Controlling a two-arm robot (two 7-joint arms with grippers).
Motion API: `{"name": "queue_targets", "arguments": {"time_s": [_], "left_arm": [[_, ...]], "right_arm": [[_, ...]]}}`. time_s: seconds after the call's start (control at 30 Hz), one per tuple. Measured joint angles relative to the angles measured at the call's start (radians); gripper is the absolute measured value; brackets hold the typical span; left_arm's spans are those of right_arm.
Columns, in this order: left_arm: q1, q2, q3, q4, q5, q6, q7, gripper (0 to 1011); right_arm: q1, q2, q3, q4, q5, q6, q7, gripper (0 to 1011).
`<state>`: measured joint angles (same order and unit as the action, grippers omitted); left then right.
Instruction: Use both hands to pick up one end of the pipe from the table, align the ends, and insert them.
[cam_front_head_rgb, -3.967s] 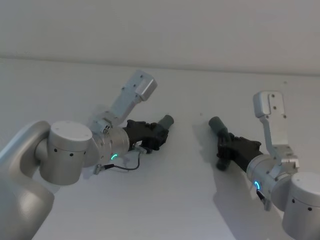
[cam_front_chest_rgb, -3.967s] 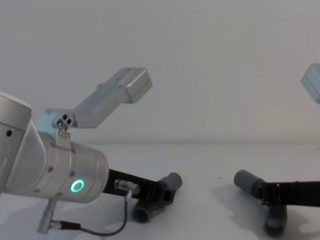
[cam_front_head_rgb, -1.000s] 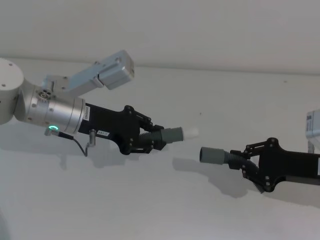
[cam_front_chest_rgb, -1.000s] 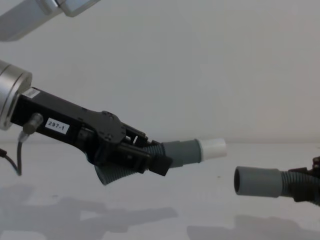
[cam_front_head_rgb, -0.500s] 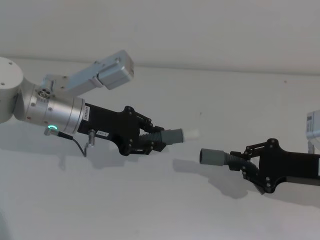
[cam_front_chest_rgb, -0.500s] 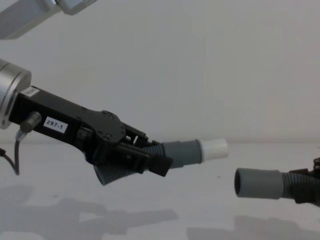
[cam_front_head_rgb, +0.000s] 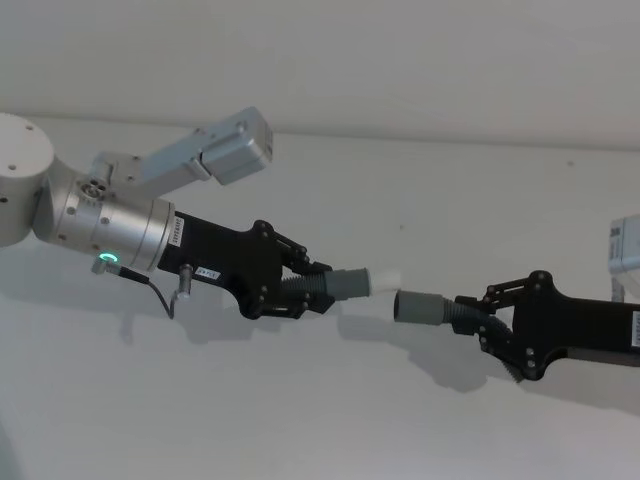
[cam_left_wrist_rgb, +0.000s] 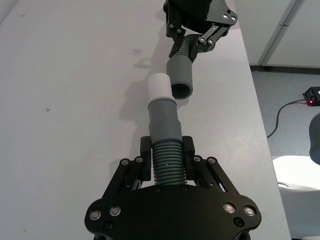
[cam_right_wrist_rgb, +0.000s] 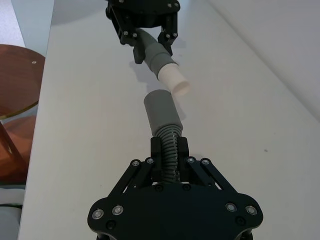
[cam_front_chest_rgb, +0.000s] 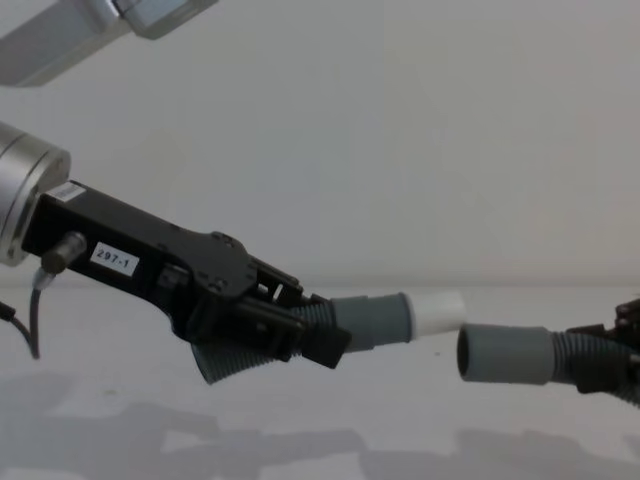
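Clamping the ribbed body of the left pipe piece (cam_left_wrist_rgb: 167, 167), the left gripper (cam_front_head_rgb: 310, 291) has both black fingers shut tight against the ribs. It sits on the robot's left of the white tip (cam_front_head_rgb: 385, 278), with its silver wrist farther to that side. From the fingers the hose runs straight into a smooth grey cuff (cam_front_chest_rgb: 375, 322), and the white tip sticks out of that cuff's end, pointing toward the robot's right. A loose bent stretch of the same ribbed hose hangs below the gripper in the chest view.

On the robot's right of the white tip, the right gripper (cam_front_head_rgb: 492, 326) is closed the same way on the ribs of the right pipe piece (cam_right_wrist_rgb: 169, 150), one finger pressed to each side. That piece ends in the hollow cuff (cam_front_head_rgb: 420, 307), whose open mouth faces the white tip.

The two ends are just beside each other but not joined. In the chest view the hollow cuff's mouth lies slightly lower than the white tip. In the right wrist view the tip stands just beyond the mouth and off to one side of its line. Whether they touch cannot be told.

Both pieces are held up off the table (cam_front_head_rgb: 300, 420), which spreads plain and white beneath the white tip and carries the soft shadows of the arms. Beyond the white tip the tabletop meets a pale wall (cam_front_head_rgb: 400, 60).
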<state>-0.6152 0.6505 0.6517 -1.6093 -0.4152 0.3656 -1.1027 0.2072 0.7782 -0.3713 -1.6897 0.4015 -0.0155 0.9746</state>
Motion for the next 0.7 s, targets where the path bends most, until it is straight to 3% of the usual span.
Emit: {"name": "queue_targets", "arguments": {"time_s": [0.7], "left_arm": [[-0.012,0.02,0.015,0.004,-0.002,0.025,0.021,348]], "right_arm": [[0.014,0.005,-0.011,0.009,0.026,0.003,-0.007,175]]}}
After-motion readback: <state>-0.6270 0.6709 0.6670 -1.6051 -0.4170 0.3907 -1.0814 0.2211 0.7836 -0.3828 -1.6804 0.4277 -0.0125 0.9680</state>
